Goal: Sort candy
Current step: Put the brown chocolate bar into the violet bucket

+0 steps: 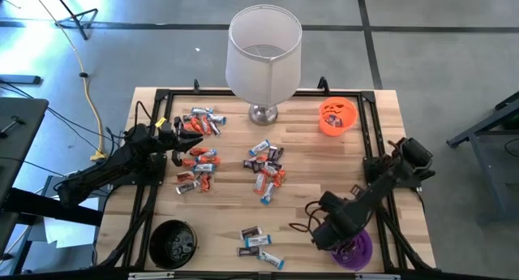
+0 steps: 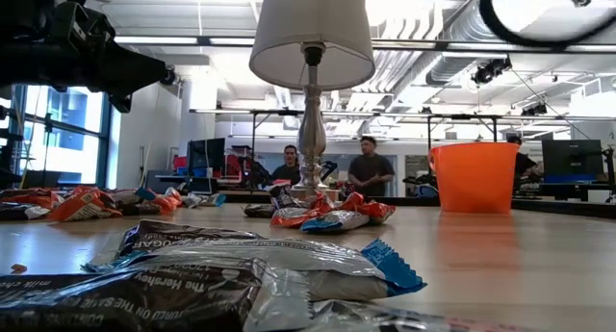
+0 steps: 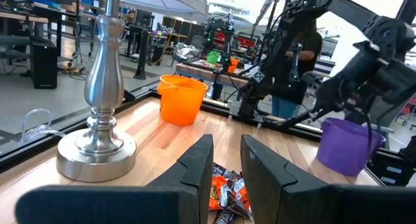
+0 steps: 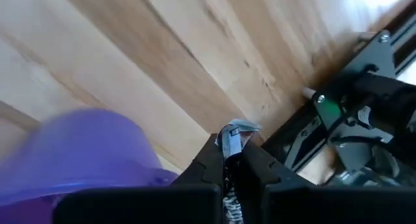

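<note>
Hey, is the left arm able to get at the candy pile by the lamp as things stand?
Probably yes. The left gripper hangs beside that candy pile, its narrowly parted fingers empty, and nothing stands between; the lamp sits off to one side.

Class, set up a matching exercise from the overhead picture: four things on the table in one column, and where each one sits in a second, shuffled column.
Things:
1. orange bowl
2. black bowl
3. purple bowl
4. lamp

Places, as the overhead picture lies:
A. bottom left corner of the table
B. top middle of the table
C. bottom right, under the right hand
D. top right of the table

Pairs: 1-D, 2-A, 3-C, 4-B
</note>
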